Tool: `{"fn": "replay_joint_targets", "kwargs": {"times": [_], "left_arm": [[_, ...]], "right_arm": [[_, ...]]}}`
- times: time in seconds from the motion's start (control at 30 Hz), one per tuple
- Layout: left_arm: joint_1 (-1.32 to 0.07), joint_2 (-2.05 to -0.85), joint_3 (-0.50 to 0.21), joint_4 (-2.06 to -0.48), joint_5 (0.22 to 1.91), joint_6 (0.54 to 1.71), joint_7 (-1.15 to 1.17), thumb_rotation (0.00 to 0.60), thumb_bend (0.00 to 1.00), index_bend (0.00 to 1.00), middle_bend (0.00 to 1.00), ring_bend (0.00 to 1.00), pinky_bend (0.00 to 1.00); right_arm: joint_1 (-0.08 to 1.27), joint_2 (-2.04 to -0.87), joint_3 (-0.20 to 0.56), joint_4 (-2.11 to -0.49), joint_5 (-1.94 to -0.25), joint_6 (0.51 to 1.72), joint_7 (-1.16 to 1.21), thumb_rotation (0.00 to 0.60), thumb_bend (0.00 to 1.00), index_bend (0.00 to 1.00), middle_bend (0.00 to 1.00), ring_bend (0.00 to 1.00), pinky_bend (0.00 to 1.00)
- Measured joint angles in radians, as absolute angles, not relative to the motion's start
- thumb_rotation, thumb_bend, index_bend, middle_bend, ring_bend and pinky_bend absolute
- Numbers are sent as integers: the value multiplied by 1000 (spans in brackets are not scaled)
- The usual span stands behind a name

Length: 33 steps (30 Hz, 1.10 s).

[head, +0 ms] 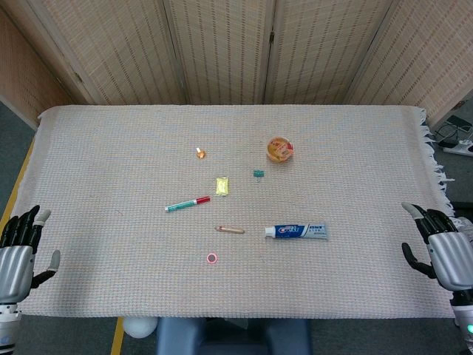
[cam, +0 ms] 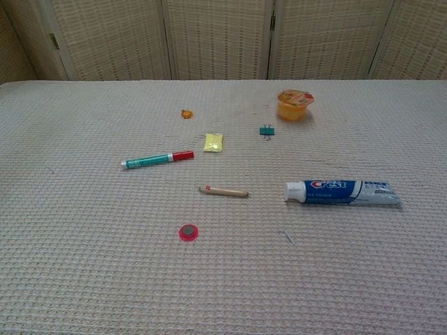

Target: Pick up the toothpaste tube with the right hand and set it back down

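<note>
The toothpaste tube (head: pixel 296 231) lies flat on the table (head: pixel 111 148) — both the right hand (head: pixel 442 251) and left hand (head: pixel 21 248) empty, fingers spread. A sealed orange cup (head: pixel 280 149) stands beyond — contents unclear.

A pale woven cloth (head: pixel 111 148) covers the bench, with folding wicker screens (head: pixel 222 44) standing behind it. A small orange cup with a printed lid (head: pixel 280 149) sits toward the far right, and a green binder clip (head: pixel 258 174) lies just beside it, nearer the front. A tiny orange piece (head: pixel 200 153) rests well to the left of the cup. A yellow packet (head: pixel 222 186) lies near the middle, with a green marker with a red cap (head: pixel 187 204) to its front left. A short wooden stick (head: pixel 230 230) lies further forward, and a pink round disc (head: pixel 212 258) sits nearest the front edge.
</note>
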<state>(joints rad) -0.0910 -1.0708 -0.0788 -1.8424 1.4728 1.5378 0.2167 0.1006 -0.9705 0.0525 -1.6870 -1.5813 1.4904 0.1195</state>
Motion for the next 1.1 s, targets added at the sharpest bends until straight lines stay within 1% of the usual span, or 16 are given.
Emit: {"fn": "replay_joint_targets", "kwargs": {"times": [0.3, 0.5, 0.6, 0.8, 0.93, 1.03, 1.1], "left_arm": [[-103, -1084, -81, -1820, 1445, 1504, 210, 600, 502, 0, 0, 17, 0], [-103, -1084, -76, -1815, 1442, 1497, 201, 600, 501, 0, 0, 17, 0], [-103, -1084, -73, -1814, 1445, 1495, 197, 600, 501, 0, 0, 17, 0], [-98, -1081, -68, -1815, 1449, 1499, 189, 600, 501, 0, 0, 17, 0], [-92, -1076, -64, -1816, 1452, 1504, 185, 600, 501, 0, 0, 17, 0], [-88, -1073, -63, -1815, 1449, 1507, 181, 600, 502, 0, 0, 17, 0], [-86, -1072, -62, -1815, 1445, 1507, 179, 600, 502, 0, 0, 17, 0]], "right_arm": [[120, -977, 55, -1713, -1569, 1450, 73, 600, 508, 79, 172, 217, 149], [152, -986, 60, -1742, -1554, 1394, 20, 600, 508, 79, 165, 218, 149], [181, -997, 65, -1753, -1543, 1344, -5, 600, 508, 79, 164, 217, 149], [270, -1045, 80, -1763, -1500, 1197, -80, 600, 509, 79, 164, 217, 150], [354, -1113, 95, -1751, -1444, 1071, -148, 600, 501, 79, 163, 216, 151], [417, -1175, 106, -1725, -1392, 991, -201, 600, 472, 79, 164, 219, 152], [450, -1210, 111, -1704, -1359, 954, -230, 600, 472, 89, 170, 220, 155]]}}
